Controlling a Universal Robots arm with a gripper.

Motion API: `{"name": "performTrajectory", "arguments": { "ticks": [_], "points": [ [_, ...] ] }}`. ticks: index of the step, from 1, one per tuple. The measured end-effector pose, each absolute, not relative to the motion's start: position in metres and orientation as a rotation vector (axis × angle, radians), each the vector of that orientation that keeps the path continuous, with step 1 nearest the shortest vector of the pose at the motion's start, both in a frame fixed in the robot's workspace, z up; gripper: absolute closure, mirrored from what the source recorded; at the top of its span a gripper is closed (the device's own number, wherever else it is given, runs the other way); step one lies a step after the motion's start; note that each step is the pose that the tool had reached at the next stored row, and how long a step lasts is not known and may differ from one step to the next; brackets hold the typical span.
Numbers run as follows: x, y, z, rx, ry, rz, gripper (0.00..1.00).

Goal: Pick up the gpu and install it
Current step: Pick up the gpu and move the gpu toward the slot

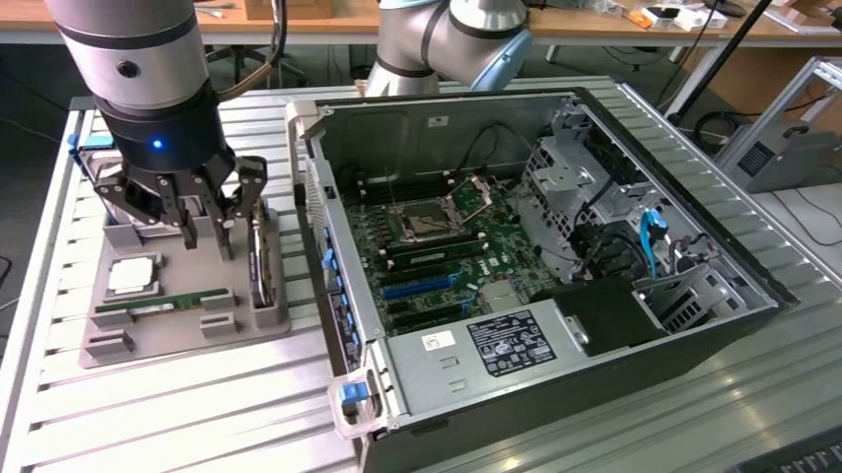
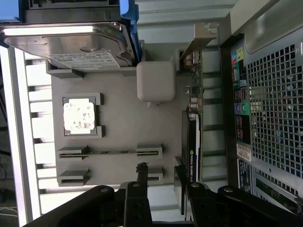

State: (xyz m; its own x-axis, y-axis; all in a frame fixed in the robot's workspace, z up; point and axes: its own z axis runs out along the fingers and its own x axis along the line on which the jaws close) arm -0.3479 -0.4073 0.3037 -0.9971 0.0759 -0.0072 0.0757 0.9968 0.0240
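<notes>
The gpu (image 1: 264, 268) is a thin dark card with a silvery metal bracket, standing on its long edge in a slot of the grey parts tray (image 1: 158, 340), on the side nearest the computer case. In the wrist view the gpu (image 2: 191, 142) runs along the tray's edge beside the case's rear panel. My gripper (image 1: 215, 233) hangs just above the tray, over its middle and close beside the card. Its dark fingers (image 2: 142, 176) are spread open with nothing between them, and one finger sits right next to the card's end without touching it.
The tray also carries a silver hard drive (image 2: 71, 45) in a blue bracket, a square processor (image 2: 79, 116) and a narrow green memory stick (image 2: 111, 152). The open computer case (image 1: 736, 286) lies on the exterior view's right, its motherboard (image 1: 441, 251) with blue slots facing up.
</notes>
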Motion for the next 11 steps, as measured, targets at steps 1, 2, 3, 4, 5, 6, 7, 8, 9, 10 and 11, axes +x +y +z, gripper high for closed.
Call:
{"name": "performTrajectory", "arguments": {
  "ticks": [1, 2, 3, 4, 5, 6, 7, 8, 9, 10, 11],
  "points": [
    [-0.3479, -0.4074, 0.3035, 0.119, 3.131, 0.037, 0.64],
    [-0.3479, -0.4074, 0.3033, 0.119, 3.131, 0.037, 0.64],
    [-0.3479, -0.4074, 0.3031, 0.119, 3.131, 0.037, 0.64],
    [-0.348, -0.4074, 0.3029, 0.119, 3.131, 0.036, 0.64],
    [-0.348, -0.4074, 0.3026, 0.119, 3.131, 0.036, 0.64],
    [-0.348, -0.4075, 0.3022, 0.119, 3.131, 0.036, 0.64],
    [-0.348, -0.4075, 0.302, 0.119, 3.131, 0.036, 0.64],
    [-0.3479, -0.4075, 0.3018, 0.119, 3.131, 0.035, 0.64],
    [-0.3479, -0.4075, 0.3016, 0.119, 3.131, 0.035, 0.64],
    [-0.348, -0.4076, 0.3014, 0.119, 3.131, 0.035, 0.64],
    [-0.3479, -0.4076, 0.3013, 0.119, 3.131, 0.035, 0.64]
  ]
}}
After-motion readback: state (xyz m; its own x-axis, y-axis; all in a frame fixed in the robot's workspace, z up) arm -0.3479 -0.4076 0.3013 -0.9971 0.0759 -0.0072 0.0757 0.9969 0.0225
